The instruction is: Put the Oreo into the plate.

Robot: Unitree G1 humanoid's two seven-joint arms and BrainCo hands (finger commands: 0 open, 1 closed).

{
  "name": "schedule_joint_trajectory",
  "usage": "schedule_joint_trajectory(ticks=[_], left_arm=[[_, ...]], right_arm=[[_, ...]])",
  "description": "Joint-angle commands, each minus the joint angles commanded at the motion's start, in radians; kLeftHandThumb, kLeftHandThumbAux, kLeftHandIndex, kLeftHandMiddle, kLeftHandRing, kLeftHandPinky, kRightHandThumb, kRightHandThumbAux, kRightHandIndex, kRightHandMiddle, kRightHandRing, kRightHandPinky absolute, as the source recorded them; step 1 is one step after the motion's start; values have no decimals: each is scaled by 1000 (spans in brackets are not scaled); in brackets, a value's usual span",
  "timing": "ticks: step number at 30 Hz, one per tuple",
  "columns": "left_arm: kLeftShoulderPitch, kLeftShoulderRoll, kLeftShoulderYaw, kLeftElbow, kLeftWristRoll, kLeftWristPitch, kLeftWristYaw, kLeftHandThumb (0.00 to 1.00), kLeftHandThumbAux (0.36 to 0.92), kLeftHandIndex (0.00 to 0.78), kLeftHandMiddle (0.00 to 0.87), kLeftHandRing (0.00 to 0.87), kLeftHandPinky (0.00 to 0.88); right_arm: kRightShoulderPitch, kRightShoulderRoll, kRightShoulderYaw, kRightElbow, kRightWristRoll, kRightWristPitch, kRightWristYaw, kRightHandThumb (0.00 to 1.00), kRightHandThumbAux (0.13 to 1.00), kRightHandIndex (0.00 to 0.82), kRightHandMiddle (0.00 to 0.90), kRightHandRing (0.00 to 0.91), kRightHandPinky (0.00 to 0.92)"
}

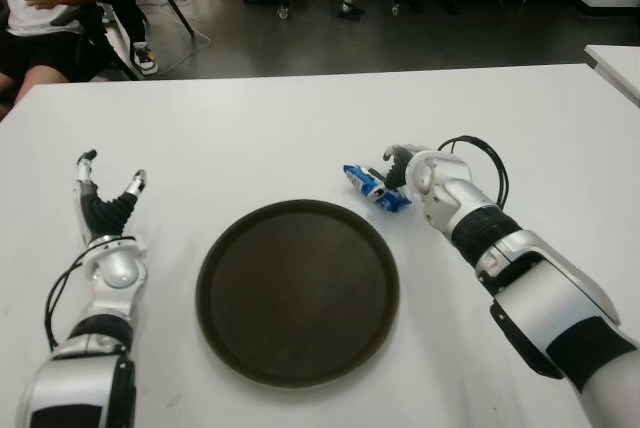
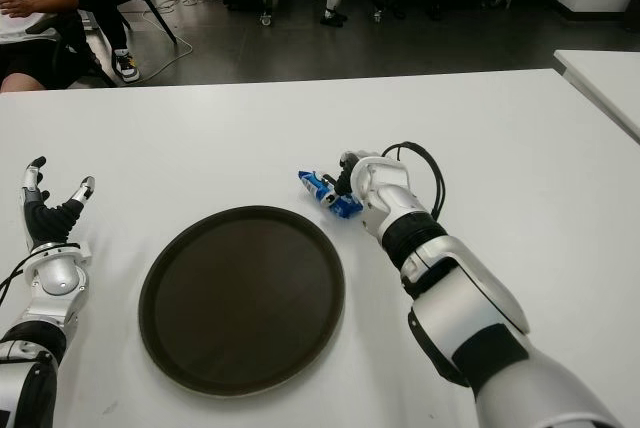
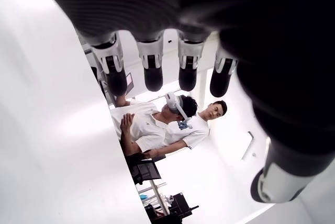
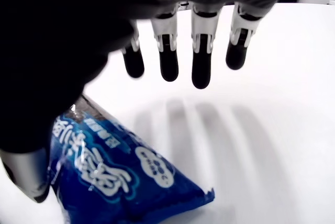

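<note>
I take the plate [image 1: 298, 292] as my landmark: it sits dark, round and bare on the white worktop [image 1: 300, 138]. The Oreo [image 1: 376, 187], a blue packet, lies flat on the worktop just past the plate's far right rim, not yet in it. My right hand [image 1: 415, 173] is at the packet's right end, far nearer than the left. In the right wrist view the four fingers [image 4: 201, 59] hang straight and spread above bare worktop, closed on nothing, while the packet [image 4: 115, 174] lies off to the thumb side, with the thumb tip [image 4: 29, 174] at its edge; whether it touches I cannot tell. The packet's long axis runs slantwise, one end pointing away from the plate and to the left, the other toward my right hand. I judge the coming move hinges on that offset: the fingers must shift across the packet so it lies between them and the thumb before closing. My left hand [image 1: 105, 210] shows left of the plate, well apart, fingers spread upward and holding nothing.
</note>
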Motion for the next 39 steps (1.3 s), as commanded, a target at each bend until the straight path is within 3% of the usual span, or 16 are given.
schedule_joint_trajectory(ticks=[11, 23, 34, 39], left_arm=[[0, 1, 2, 2, 6, 8, 6, 0, 687, 10, 2, 0, 0], [1, -3, 13, 3, -7, 9, -8, 0, 664, 1, 1, 0, 0], [3, -2, 17, -1, -11, 6, -23, 0, 664, 0, 0, 0, 1], [6, -2, 14, -7, -6, 0, -19, 0, 670, 0, 0, 0, 0]], right_arm=[[35, 8, 5, -10, 1, -23, -65, 0, 657, 204, 183, 174, 139], [45, 13, 25, 15, -2, -67, -78, 0, 696, 186, 137, 108, 10], [23, 54, 15, 108, 16, -71, -74, 0, 662, 142, 139, 124, 68], [31, 59, 11, 84, 15, -47, -77, 0, 660, 141, 143, 128, 79]])
